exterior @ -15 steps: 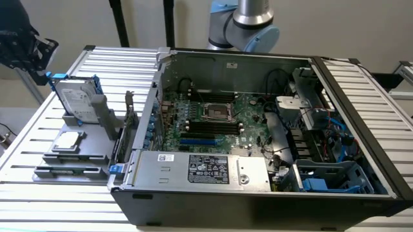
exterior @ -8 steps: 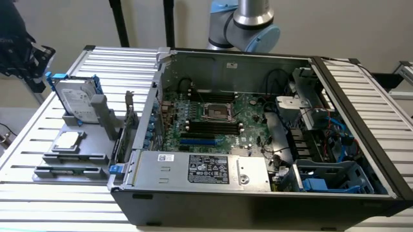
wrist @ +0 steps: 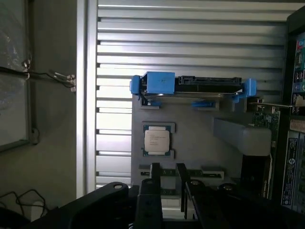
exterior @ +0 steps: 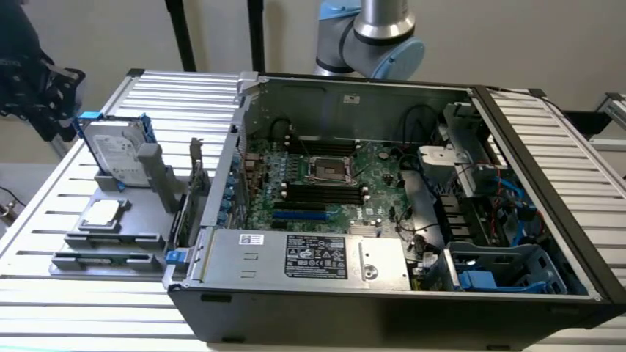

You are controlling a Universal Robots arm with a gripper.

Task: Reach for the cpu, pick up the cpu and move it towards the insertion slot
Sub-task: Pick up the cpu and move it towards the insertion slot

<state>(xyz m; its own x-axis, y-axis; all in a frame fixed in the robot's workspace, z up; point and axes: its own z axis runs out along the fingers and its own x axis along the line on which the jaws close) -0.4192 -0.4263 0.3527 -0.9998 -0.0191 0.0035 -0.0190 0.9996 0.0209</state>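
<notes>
Silver slatted table (exterior: 29,220) carries everything. Black case (exterior: 391,312) lies on it with the side open and the green motherboard (exterior: 377,192) exposed inside. Arm (exterior: 377,33), a grey tube with pale blue joint caps, stands behind the case's back wall in the exterior view. Silver power supply (exterior: 303,257) sits inside the case along its near wall.

Grey holder plate (exterior: 142,216) lies outside the case, just beside its wall on the exterior view's left. Hard drive (exterior: 113,150) with blue brackets stands on edge on that plate, level with the case's back half.

Gripper (wrist: 167,186) looks down on the plate outside the case. Its two dark fingers (wrist: 155,183) are apart, the plate shows between them, and nothing is gripped.

The cpu (wrist: 156,140) lies flat in its own recess on the plate. It is outside the case, nearer the case's front than the drive and apart from the drive. It is well below the fingertips and clear of them, untouched.

Insertion slot (exterior: 330,170) is inside the case, mid-motherboard, well apart from the cpu.
</notes>
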